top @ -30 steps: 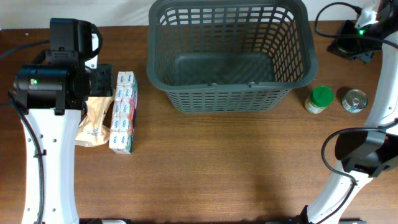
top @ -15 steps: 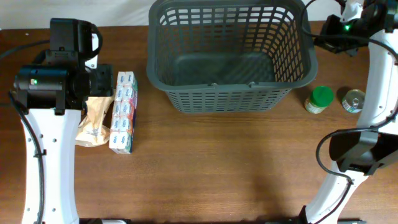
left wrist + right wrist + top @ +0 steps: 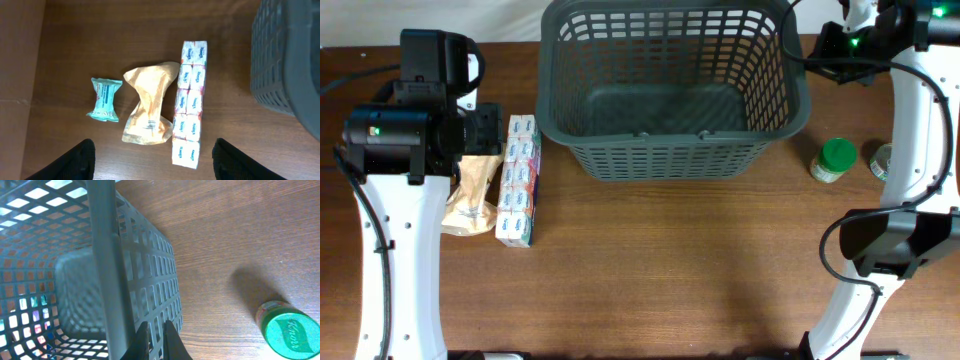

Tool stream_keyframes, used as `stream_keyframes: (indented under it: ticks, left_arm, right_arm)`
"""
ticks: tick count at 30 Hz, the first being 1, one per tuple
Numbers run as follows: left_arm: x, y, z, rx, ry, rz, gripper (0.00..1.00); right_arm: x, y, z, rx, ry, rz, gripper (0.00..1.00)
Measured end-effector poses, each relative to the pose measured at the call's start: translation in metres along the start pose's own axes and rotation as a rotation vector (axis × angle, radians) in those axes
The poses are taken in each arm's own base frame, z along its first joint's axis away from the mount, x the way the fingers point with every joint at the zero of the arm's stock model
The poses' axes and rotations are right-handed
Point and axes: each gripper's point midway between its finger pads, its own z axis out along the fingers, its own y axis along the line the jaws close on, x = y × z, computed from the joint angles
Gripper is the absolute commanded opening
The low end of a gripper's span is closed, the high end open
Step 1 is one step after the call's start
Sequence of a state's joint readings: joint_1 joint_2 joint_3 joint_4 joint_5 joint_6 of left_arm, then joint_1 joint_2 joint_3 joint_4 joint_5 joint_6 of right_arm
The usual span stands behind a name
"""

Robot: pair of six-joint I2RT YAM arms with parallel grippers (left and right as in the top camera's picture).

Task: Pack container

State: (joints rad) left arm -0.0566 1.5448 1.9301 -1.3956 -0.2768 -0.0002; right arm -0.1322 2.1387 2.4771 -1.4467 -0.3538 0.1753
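The container, a dark grey lattice basket (image 3: 670,158), stands at the table's back centre; it also shows in the left wrist view (image 3: 292,50) and the right wrist view (image 3: 107,255). My right gripper (image 3: 812,55) (image 3: 155,340) is shut, its fingertips against the outside of the basket's right wall, just under the rim. My left gripper (image 3: 485,132) (image 3: 155,160) is open and empty, hovering above a row of tissue packs (image 3: 517,180) (image 3: 190,102), a tan pouch (image 3: 470,195) (image 3: 150,102) and a teal packet (image 3: 105,99).
A green-lidded jar (image 3: 834,160) (image 3: 287,332) stands right of the basket. A tin can (image 3: 878,162) beside it is partly hidden by my right arm. The table's left edge is close to the teal packet.
My right gripper has swung in from the back right to the basket's right wall. The basket has slid to the left with it. The left arm has not moved.
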Motion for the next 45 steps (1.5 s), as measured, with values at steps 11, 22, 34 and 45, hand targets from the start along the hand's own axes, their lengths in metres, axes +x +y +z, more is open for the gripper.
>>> stream_keyframes:
  ticks: [11, 22, 34, 45]
  left_arm:
    - [0.0, -0.002, 0.0, 0.009, -0.001, 0.0, 1.0]
    - [0.006, 0.02, 0.04, 0.017, 0.106, -0.1, 0.99]
    - [0.024, 0.036, 0.103, 0.125, 0.267, -0.21, 0.98]
    - [0.044, 0.003, 0.16, 0.298, 0.414, -0.044, 0.93]
  right_arm:
    - [0.002, -0.047, -0.012, 0.111, 0.005, 0.115, 0.04]
    - [0.017, -0.144, -0.066, 0.232, -0.007, 0.313, 0.06]
    - [0.054, -0.177, -0.261, 0.397, -0.444, 0.473, 0.99]
    - [0.06, -0.205, -0.259, 0.399, -0.432, 0.575, 0.99]
